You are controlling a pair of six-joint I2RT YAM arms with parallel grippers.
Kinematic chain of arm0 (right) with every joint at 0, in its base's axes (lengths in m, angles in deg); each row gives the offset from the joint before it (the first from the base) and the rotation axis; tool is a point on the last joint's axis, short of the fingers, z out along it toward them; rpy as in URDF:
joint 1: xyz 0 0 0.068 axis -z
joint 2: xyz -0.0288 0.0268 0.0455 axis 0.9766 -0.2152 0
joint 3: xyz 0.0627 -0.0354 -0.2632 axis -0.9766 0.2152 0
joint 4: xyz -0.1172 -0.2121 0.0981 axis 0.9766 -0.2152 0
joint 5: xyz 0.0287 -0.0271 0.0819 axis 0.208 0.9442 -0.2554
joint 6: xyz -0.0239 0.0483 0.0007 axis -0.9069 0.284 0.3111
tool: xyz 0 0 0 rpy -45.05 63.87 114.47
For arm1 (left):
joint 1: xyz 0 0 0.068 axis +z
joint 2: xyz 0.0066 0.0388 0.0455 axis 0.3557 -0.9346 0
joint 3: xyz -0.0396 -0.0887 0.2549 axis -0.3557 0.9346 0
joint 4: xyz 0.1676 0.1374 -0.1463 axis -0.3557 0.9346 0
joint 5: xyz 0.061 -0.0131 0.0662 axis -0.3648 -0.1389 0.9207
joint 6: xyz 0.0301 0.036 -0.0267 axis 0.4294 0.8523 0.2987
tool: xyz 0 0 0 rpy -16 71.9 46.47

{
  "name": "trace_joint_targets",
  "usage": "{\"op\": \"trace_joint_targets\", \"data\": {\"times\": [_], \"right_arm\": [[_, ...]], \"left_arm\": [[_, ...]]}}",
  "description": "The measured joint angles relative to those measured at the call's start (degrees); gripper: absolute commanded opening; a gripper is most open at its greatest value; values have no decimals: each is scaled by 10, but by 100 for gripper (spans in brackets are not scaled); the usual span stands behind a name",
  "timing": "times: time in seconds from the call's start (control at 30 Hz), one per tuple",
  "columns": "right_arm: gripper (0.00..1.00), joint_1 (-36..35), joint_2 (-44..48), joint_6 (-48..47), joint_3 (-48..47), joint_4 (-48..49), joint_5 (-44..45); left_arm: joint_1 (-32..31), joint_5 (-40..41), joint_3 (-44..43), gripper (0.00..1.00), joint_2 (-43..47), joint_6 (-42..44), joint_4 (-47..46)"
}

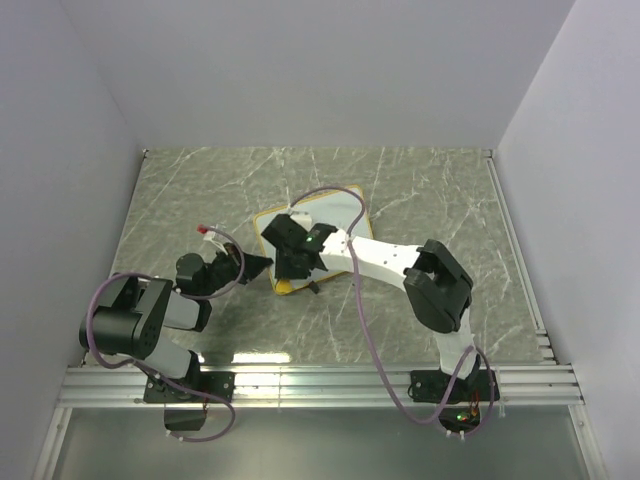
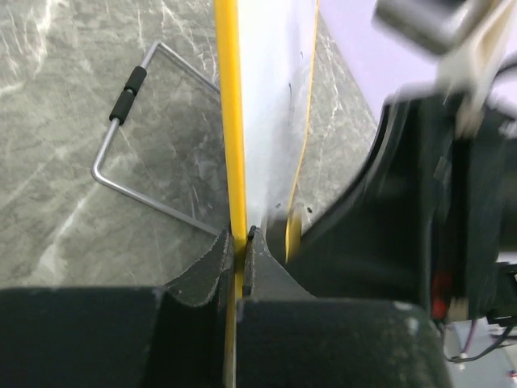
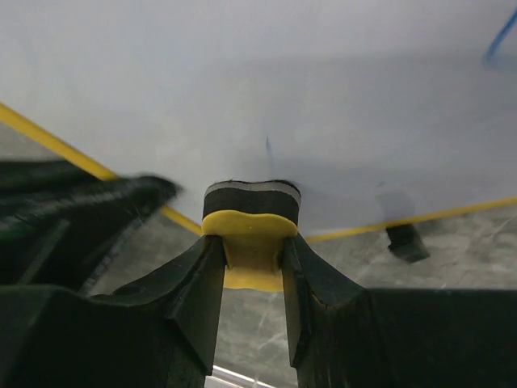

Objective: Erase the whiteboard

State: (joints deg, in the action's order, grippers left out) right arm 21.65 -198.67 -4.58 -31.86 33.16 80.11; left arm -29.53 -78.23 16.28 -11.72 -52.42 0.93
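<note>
The whiteboard [image 1: 338, 210], white with a yellow frame, lies tilted in the middle of the table. My left gripper [image 1: 262, 265] is shut on its yellow frame edge [image 2: 230, 121], seen in the left wrist view [image 2: 240, 242]. My right gripper [image 1: 292, 260] is shut on a small yellow bone-shaped eraser [image 3: 250, 228] whose dark felt pad [image 3: 250, 198] presses on the board surface [image 3: 283, 97] near its lower edge. A faint blue stroke [image 3: 501, 36] shows at the board's far corner and a tiny mark [image 3: 268, 145] sits just above the pad. One black foot [image 3: 406, 241] shows below the frame.
A bent metal wire piece with a black grip [image 2: 129, 89] is the board's fold-out stand. A small red tip shows on the left arm. White walls enclose the table. The right arm [image 2: 452, 202] crowds the left wrist view.
</note>
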Motion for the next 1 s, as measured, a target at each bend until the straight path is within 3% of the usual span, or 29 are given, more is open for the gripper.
{"op": "trace_joint_targets", "data": {"times": [0.17,0.37,0.67,1.0], "right_arm": [[0,-14,-5,3,22,-5,-10],[0,34,-5,7,9,-19,-34],[0,158,-33,-2,-152,-46,7],[0,174,-59,26,-212,-29,-3]], "left_arm": [[0,-2,-8,0,8,26,13],[0,10,-12,0,24,47,19],[-12,19,-25,0,35,52,22],[-34,23,-20,0,22,47,23]]}}
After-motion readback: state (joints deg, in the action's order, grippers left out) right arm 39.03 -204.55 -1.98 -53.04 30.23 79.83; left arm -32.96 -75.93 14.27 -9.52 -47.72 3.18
